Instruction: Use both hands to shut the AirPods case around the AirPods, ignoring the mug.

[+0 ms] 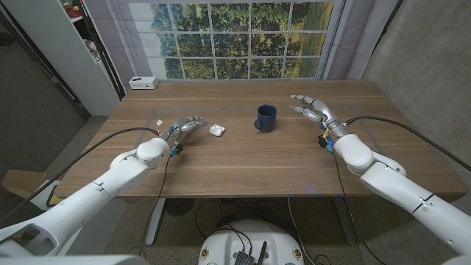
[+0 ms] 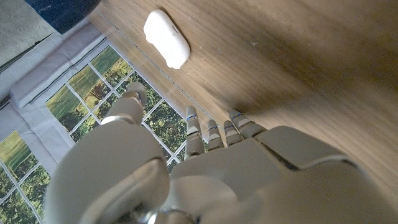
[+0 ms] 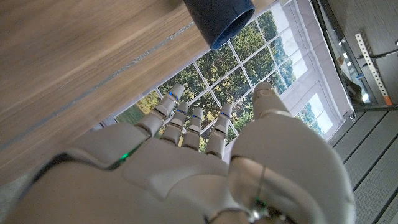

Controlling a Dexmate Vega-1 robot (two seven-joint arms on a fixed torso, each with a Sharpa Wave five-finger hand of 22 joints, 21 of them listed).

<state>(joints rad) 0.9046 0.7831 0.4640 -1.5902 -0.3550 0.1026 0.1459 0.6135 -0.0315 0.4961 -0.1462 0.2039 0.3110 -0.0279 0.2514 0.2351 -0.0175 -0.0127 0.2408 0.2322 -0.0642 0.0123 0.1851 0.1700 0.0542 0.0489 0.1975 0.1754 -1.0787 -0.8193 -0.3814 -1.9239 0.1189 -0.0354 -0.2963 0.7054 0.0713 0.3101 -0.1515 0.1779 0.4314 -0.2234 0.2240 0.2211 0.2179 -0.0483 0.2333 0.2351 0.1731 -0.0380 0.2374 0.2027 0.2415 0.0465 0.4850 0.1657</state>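
Both hands hold nothing, fingers loosely spread. Left hand point(image 1: 182, 126) waits just beside the AirPods case point(image 1: 216, 130); right hand point(image 1: 313, 108) hovers just to the right of the mug point(image 1: 266, 118). A one-sided push could slide the case.

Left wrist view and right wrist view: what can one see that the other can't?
The left wrist view has the white AirPods case lying on the table ahead of the left hand. The right wrist view has the dark blue mug's open mouth ahead of the right hand. Both share the wooden table and the leafy window picture beyond spread, empty fingers.
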